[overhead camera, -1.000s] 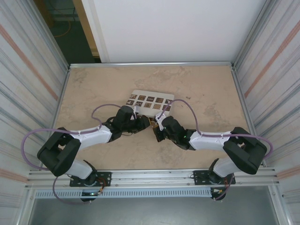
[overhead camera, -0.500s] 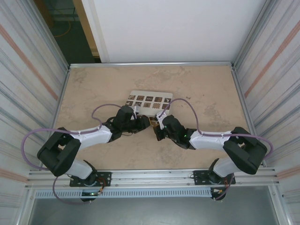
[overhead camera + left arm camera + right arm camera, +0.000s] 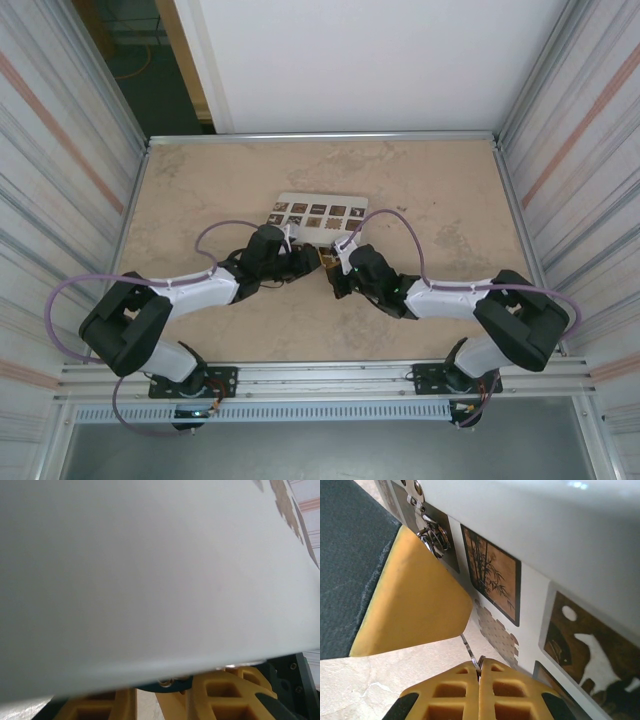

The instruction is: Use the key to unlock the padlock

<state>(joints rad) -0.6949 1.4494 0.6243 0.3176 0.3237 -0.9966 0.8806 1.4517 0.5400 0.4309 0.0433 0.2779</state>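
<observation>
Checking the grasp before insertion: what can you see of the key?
The key shows as a thin, straight sliver of pale grey metal. Its lower end is pinched between the shut jaws of the right gripper. The free end slants up and left to the edge of the other arm's yellow finger, beside the white box. Head, teeth and tip are too small to tell.
</observation>
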